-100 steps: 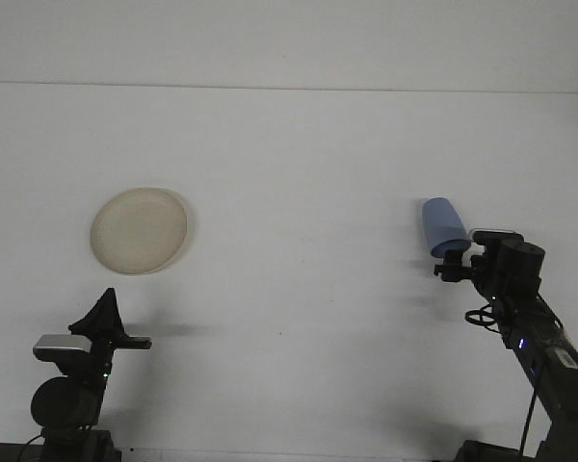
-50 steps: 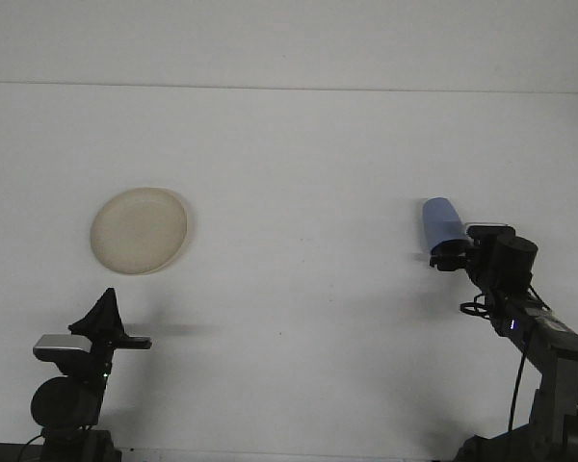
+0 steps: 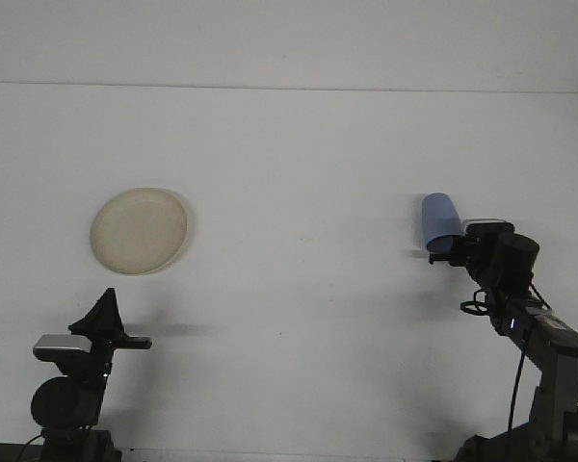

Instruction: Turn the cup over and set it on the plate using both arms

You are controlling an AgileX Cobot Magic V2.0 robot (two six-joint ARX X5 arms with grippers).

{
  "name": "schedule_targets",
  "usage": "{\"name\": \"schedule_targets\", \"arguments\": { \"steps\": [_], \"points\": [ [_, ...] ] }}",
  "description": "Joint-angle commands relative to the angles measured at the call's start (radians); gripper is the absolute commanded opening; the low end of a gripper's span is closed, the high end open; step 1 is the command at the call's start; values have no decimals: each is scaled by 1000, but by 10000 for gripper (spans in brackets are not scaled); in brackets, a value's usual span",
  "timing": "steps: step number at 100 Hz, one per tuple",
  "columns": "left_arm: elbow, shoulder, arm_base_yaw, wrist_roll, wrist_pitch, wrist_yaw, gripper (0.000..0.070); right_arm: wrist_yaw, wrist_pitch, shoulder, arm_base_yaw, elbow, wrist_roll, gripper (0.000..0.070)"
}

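A blue cup (image 3: 439, 218) sits at the right of the white table, its lower end partly hidden behind my right gripper (image 3: 450, 248). That gripper reaches the cup's near end, and its tips cover part of the cup's bottom edge. A round cream plate (image 3: 139, 230) lies flat at the left. My left gripper (image 3: 104, 315) rests low at the near left, below the plate and well apart from it, pointing roughly level.
The white table (image 3: 299, 173) stretches between plate and cup. Its far edge runs across the top of the view, with a pale wall behind. Both arm bases stand at the bottom corners.
My right arm has pushed forward and slightly left toward the cup. The cup now stands a little higher in the view. The left arm and the plate have not moved.
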Motion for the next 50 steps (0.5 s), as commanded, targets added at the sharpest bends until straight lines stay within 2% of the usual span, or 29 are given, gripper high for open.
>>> {"name": "schedule_targets", "arguments": {
  "steps": [1, 10, 25, 39, 50],
  "points": [
    [-20, -2, 0, 1, 10, 0, 13, 2, -33, -24, 2, 0, -16, 4],
    [-20, -2, 0, 1, 10, 0, 13, 5, -62, -96, 10, 0, -1, 4],
    [-20, -2, 0, 1, 10, 0, 13, 11, -153, -264, 30, 1, 75, 4],
    [-20, -2, 0, 1, 10, 0, 13, 21, -298, -449, 58, 4, 134, 4],
    [-20, -2, 0, 1, 10, 0, 13, 51, -463, -585, 90, 30, 151, 4]
  ]
}}
